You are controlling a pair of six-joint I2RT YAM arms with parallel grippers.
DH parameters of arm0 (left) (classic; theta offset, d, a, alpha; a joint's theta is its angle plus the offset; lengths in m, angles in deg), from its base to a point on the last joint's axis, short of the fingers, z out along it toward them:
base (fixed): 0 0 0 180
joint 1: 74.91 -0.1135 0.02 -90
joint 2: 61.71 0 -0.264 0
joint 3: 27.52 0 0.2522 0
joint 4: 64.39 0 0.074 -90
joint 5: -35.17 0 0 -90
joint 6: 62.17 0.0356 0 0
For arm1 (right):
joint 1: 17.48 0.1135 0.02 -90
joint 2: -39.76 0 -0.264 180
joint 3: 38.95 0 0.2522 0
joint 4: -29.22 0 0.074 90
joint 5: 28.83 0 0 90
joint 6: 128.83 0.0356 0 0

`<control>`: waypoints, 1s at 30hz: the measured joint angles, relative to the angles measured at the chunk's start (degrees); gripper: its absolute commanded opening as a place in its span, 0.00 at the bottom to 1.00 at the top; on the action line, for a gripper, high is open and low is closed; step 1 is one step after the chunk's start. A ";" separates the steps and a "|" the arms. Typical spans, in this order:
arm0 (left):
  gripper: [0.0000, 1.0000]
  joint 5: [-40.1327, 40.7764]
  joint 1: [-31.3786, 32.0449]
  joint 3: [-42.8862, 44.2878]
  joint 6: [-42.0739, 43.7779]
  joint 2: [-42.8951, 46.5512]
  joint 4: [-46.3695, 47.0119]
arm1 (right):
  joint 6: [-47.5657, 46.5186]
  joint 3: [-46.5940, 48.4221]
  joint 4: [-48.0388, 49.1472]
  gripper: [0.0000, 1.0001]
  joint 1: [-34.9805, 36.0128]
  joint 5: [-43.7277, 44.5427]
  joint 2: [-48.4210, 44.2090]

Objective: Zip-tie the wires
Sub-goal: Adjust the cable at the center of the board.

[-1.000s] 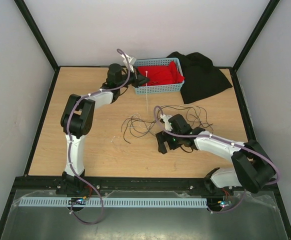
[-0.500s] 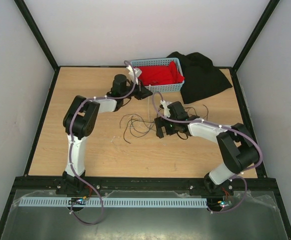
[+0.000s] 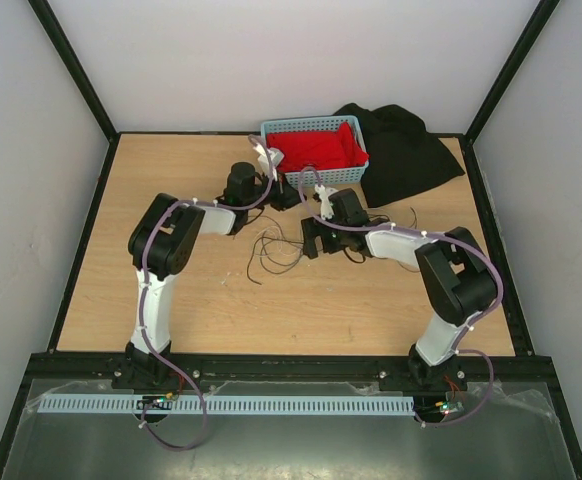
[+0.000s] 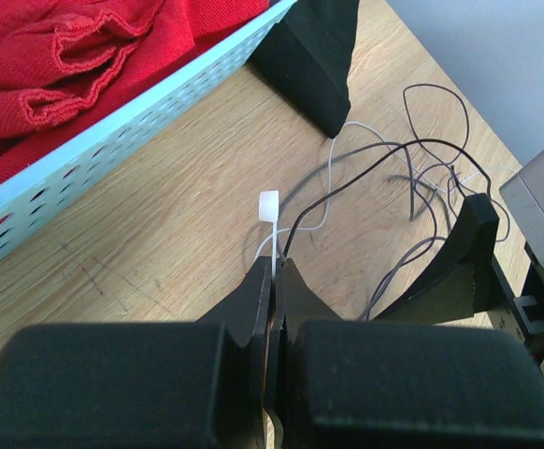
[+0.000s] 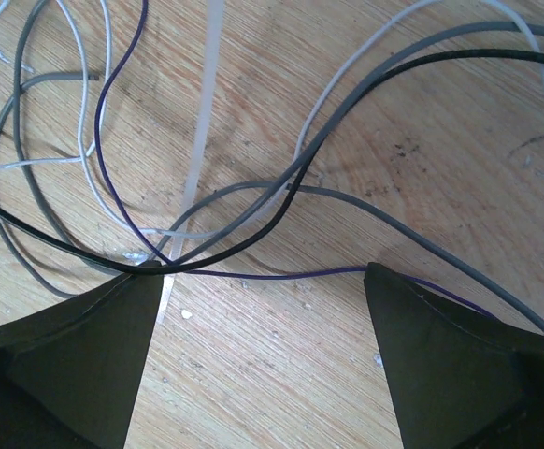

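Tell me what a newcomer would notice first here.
The crumpled red cloth fills the pale blue perforated plastic basket at the back, a black cloth heaped to its right. In the middle, the left hand pinches a white plastic zip tie beside the right hand, open over thin dark tangled wires.

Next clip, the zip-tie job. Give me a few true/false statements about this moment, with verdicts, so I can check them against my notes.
1. The left gripper is shut on a white zip tie. True.
2. The right gripper is clamped on the wires. False: its jaws stand wide open over the wires, which lie loose on the table.
3. The blue basket holds a red cloth. True.
4. The black cloth lies inside the basket. False: it lies on the table beside the basket.
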State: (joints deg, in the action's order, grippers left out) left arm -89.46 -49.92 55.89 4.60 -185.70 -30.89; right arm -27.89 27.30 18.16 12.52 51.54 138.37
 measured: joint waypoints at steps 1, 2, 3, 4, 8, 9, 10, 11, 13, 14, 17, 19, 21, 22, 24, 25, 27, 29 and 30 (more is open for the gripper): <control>0.00 0.09 0.04 0.00 -0.20 0.00 0.37 | 0.02 0.13 0.26 0.99 0.00 -0.33 0.20; 0.00 0.20 0.11 0.00 -0.35 0.00 0.63 | 0.11 0.17 0.44 0.99 0.00 -0.72 0.22; 0.00 0.20 0.15 0.00 -0.44 0.00 0.83 | 0.20 0.17 0.44 0.99 0.00 -1.03 0.22; 0.00 0.22 0.24 0.00 -0.57 0.00 1.03 | 0.31 0.15 0.44 0.99 0.00 -1.38 0.15; 0.00 0.44 0.50 -0.61 -0.81 0.04 1.77 | 0.35 -1.73 0.42 0.99 0.00 -1.64 -3.15; 0.00 0.50 0.50 -0.96 -0.81 0.04 1.81 | 0.31 -2.49 0.37 0.99 0.00 -1.70 -4.83; 0.00 0.63 0.52 -1.46 -0.85 0.04 1.97 | 0.26 -3.26 0.31 0.99 0.00 -1.88 -6.69; 0.00 0.70 0.59 -1.99 -0.90 0.04 2.08 | 0.17 -3.85 0.31 0.99 0.00 -2.16 -8.35; 0.00 0.98 0.61 -3.23 -1.07 0.09 2.10 | -0.02 -4.87 0.26 1.00 0.00 -3.21 -11.37; 0.00 1.20 0.68 -3.82 -1.22 0.13 2.12 | -0.09 -5.46 0.22 0.99 0.00 -3.78 -12.61; 0.00 1.77 1.01 -5.44 -1.49 0.24 2.08 | -0.44 -7.87 -0.07 0.96 0.00 -5.62 -15.21; 0.00 1.95 1.33 -6.12 -1.68 0.28 2.08 | -0.48 -10.01 -0.63 0.94 0.00 -6.95 -16.59; 0.00 1.95 1.68 -6.62 -2.08 0.35 2.12 | -0.48 -11.82 -1.60 0.92 0.00 -8.33 -17.79; 0.00 1.92 1.81 -6.78 -2.34 0.39 2.12 | -0.48 -12.61 -1.97 0.91 0.00 -9.11 -18.29; 0.00 1.92 2.14 -7.15 -2.78 0.46 2.14 | -0.48 -13.90 -2.36 0.89 0.00 -10.51 -18.99; 0.00 1.92 2.29 -7.30 -2.91 0.46 2.19 | -0.48 -14.43 -2.43 0.88 0.00 -11.06 -19.10; 0.00 1.84 2.49 -7.74 -3.10 0.48 2.23 | -0.46 -15.34 -2.43 0.86 0.00 -12.11 -19.10; 0.00 1.57 2.67 -8.15 -3.43 0.48 2.21 | -0.33 -16.31 -2.29 0.85 0.00 -13.22 -19.08; 0.00 1.42 2.71 -8.35 -3.65 0.48 2.23 | -0.20 -16.72 -2.16 0.84 0.00 -13.73 -19.04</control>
State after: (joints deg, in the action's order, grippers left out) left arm -88.04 -47.21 47.54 0.95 -185.22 -28.66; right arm -28.08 10.58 16.00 12.52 37.82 119.33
